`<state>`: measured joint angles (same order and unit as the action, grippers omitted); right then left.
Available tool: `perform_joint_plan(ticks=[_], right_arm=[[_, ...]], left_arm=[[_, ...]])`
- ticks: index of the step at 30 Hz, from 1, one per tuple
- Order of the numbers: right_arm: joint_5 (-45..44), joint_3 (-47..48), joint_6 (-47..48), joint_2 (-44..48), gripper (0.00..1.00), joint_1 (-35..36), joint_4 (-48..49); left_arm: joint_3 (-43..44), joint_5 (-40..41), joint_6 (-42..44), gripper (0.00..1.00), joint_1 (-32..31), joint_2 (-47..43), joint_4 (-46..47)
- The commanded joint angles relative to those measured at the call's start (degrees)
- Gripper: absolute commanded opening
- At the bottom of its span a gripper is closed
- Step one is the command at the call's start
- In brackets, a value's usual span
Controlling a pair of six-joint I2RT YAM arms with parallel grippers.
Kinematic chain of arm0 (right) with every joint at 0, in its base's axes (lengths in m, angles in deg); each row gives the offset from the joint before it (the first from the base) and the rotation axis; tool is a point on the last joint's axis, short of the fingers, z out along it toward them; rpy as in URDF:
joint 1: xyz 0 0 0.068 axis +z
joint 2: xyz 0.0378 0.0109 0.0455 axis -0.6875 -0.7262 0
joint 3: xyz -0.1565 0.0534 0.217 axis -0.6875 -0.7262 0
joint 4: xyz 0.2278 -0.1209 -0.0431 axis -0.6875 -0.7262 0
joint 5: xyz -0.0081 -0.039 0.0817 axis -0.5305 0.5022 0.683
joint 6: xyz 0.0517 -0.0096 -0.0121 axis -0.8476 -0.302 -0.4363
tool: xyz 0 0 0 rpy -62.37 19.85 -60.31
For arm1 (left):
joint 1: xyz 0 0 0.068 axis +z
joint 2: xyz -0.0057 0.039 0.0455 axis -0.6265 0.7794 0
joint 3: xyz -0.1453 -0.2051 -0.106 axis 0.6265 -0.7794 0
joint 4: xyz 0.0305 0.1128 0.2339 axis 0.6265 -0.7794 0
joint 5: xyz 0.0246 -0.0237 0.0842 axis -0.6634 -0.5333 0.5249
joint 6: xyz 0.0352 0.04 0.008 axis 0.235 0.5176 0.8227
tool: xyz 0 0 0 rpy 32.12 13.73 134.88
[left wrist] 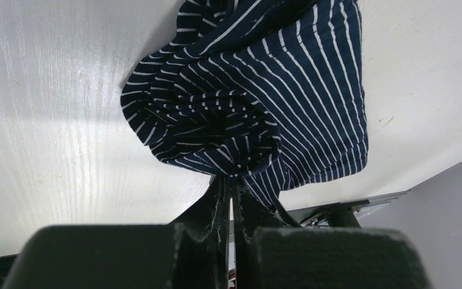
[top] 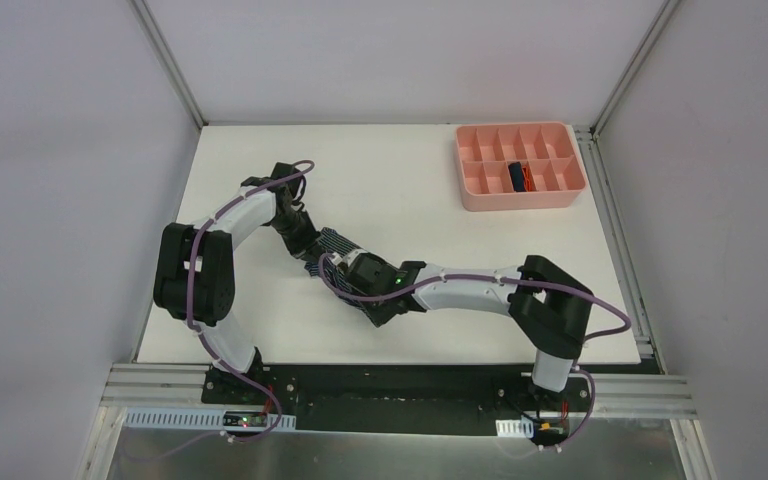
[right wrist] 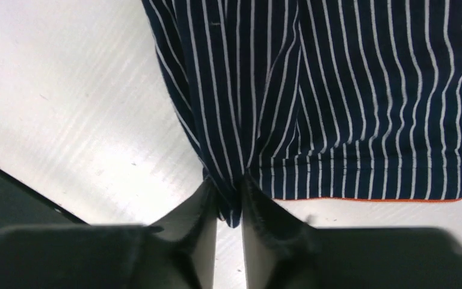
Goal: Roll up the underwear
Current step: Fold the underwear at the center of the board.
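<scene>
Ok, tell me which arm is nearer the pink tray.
Right. The right arm has its elbow just on the near side of the pink tray; the left arm is far off to its left.

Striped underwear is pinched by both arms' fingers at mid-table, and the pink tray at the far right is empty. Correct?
Not quite. The tray is not empty: the top view shows a dark roll with orange trim in one near-row compartment. The rest, about the striped underwear, stands.

My arms bend inward and meet in the middle; my left gripper [left wrist: 231, 191] and right gripper [right wrist: 229, 208] each pinch the striped underwear [left wrist: 264, 90].
</scene>
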<state>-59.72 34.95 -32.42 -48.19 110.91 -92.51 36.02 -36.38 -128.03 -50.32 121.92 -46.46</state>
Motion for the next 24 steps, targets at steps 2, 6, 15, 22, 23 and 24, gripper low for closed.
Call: perform_joint_plan(ticks=[2, 6, 15, 22, 23, 24], right_arm=[[-2.9, -0.6, 0.9, 0.0, 0.00, 0.6, 2.7], [3.9, -0.9, 3.9, 4.0, 0.00, -0.8, 1.4], [21.7, 2.9, 5.4, 6.6, 0.00, -7.0, -7.7], [33.8, 4.5, 3.3, 6.4, 0.00, -13.5, -9.9], [36.4, 4.8, 2.8, 6.1, 0.00, -14.6, -9.9], [38.4, 5.4, 2.6, 5.7, 0.00, -15.8, -10.4]], left_arm=[[-0.3, 0.8, 1.0, 0.00, 0.3, -1.8, -0.9], [0.8, 0.5, 0.7, 0.00, 0.3, -2.9, -1.7], [6.6, 0.1, 0.1, 0.00, 0.3, -3.9, -4.3], [12.4, -0.3, 1.0, 0.00, 0.3, 2.1, -4.6], [13.3, -0.1, 1.1, 0.00, 0.3, 3.2, -4.8], [14.2, -0.2, 1.3, 0.00, 0.3, 4.1, -4.9]])
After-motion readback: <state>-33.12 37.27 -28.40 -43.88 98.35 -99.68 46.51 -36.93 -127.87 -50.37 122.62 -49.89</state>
